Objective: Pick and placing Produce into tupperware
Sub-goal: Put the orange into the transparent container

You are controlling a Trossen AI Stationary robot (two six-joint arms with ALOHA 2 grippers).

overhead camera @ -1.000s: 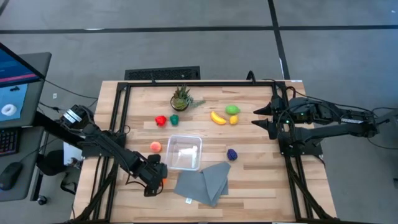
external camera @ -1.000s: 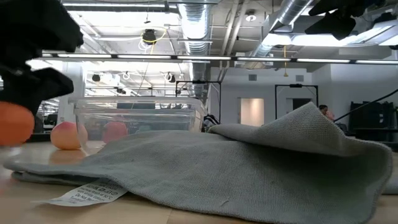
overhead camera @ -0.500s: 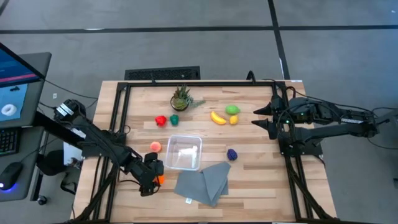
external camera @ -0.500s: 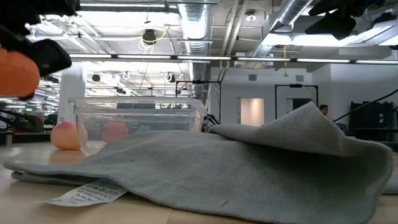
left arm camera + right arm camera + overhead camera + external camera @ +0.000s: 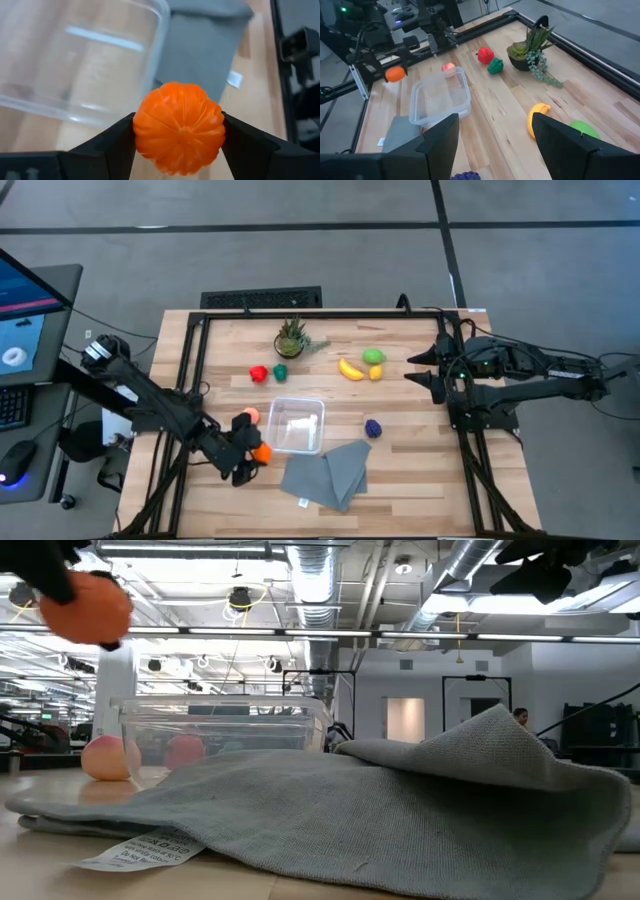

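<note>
One orange toy pumpkin (image 5: 179, 128) clamped in left gripper (image 5: 250, 454), lifted; tupperware (image 5: 297, 425) just ahead. Next: carry over rim, release. Right gripper (image 5: 424, 371) parked, half open, empty.

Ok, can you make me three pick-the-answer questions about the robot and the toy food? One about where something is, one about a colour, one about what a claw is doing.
1. Where is the purple fruit?
A. in the tupperware
B. on the table, beside the grey cloth
C. in a gripper

2. What colour is the fruit the left gripper holds?
A. orange
B. purple
C. yellow

3. What is the right gripper doing?
A. squeezing the banana
B. holding the cloth
C. open, holding nothing

Answers: 1 B, it lies on the wood by the grey cloth, outside the tupperware. 2 A, the orange fruit sits between its fingers. 3 C, its fingers are spread and hold nothing.
</note>
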